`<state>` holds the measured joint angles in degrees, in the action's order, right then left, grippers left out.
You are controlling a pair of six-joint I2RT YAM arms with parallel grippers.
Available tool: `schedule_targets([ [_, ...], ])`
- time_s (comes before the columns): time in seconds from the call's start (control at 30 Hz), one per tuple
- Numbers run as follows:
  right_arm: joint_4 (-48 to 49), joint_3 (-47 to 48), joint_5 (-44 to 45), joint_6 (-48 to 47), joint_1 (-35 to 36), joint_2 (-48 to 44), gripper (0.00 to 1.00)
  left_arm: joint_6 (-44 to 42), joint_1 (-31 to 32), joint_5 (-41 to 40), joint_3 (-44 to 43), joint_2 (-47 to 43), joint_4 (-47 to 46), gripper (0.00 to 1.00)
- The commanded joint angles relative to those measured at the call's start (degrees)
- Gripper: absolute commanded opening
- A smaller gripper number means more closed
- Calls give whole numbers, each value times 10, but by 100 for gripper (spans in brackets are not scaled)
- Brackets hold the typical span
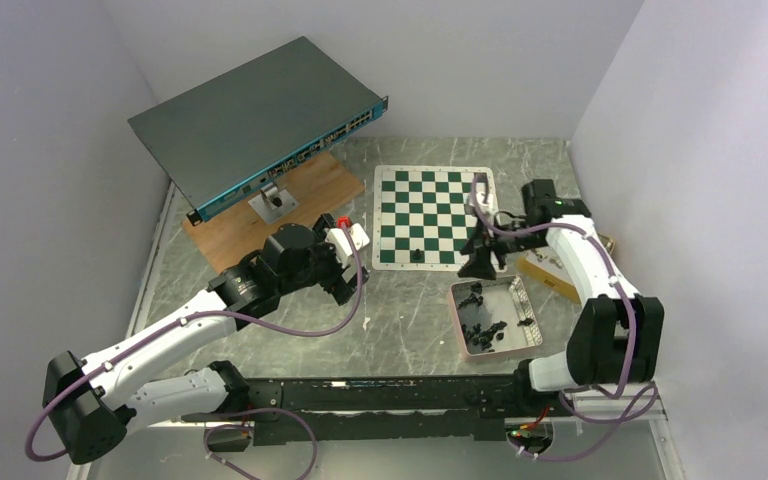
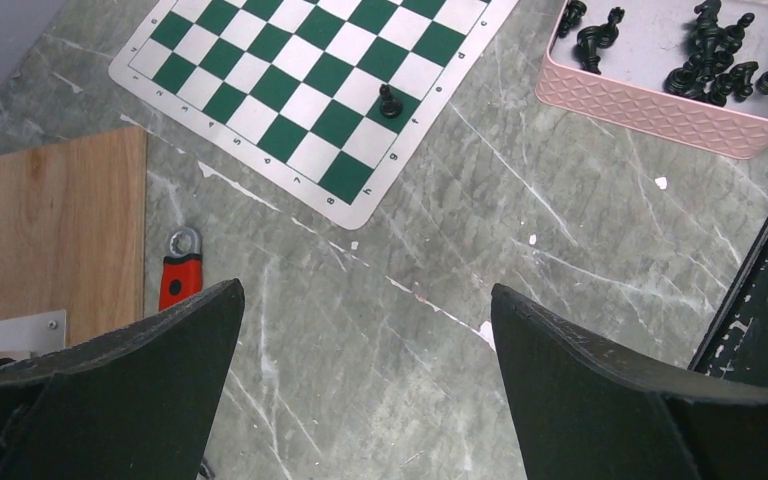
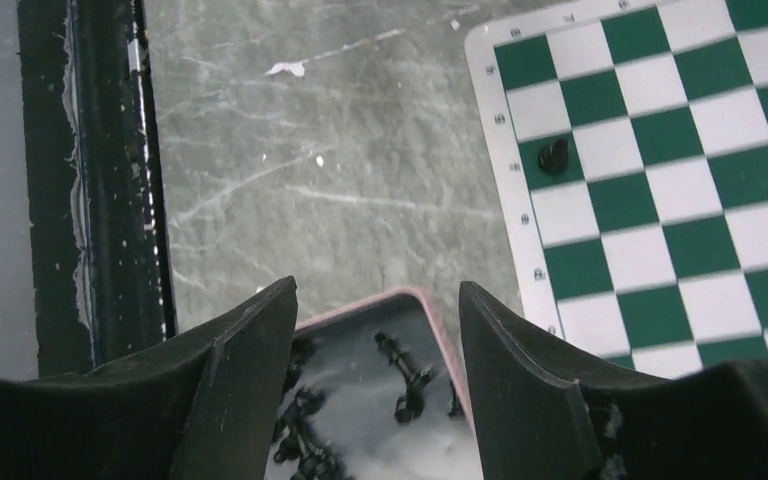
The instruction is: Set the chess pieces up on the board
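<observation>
The board (image 1: pixel 430 200) of green and white squares lies at the back middle of the table. One black piece (image 1: pixel 417 256) stands on its near edge row; it also shows as a piece (image 2: pixel 390 101) and a piece (image 3: pixel 554 155) in the wrist views. The other chess pieces (image 1: pixel 482 330) lie in a heap in the pink-rimmed tray (image 1: pixel 512 298). My right gripper (image 3: pixel 375 290) hangs open above the tray's far corner (image 3: pixel 415 298), with nothing between its fingers. My left gripper (image 2: pixel 365 290) stands wide open over bare table, left of the board (image 2: pixel 300 90).
A network switch (image 1: pixel 260 115) sits tilted on a stand over a wooden plank (image 1: pixel 250 225) at the back left. A red-handled tool (image 2: pixel 182 275) lies beside the plank. A yellowish flat thing (image 1: pixel 550 275) lies right of the tray. A black rail (image 1: pixel 400 395) runs along the near edge.
</observation>
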<state>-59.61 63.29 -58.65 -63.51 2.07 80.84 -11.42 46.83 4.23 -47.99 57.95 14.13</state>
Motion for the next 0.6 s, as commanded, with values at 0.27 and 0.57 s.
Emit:
schedule_targets([
  [0.27, -21, -155, -42, -193, -120, -127, 72, -6, -9, 59, -9, -4, -18, 99],
  [0.57, -39, -152, -25, -210, -132, -121, 72, -1, -9, 53, -11, -4, -19, 99],
])
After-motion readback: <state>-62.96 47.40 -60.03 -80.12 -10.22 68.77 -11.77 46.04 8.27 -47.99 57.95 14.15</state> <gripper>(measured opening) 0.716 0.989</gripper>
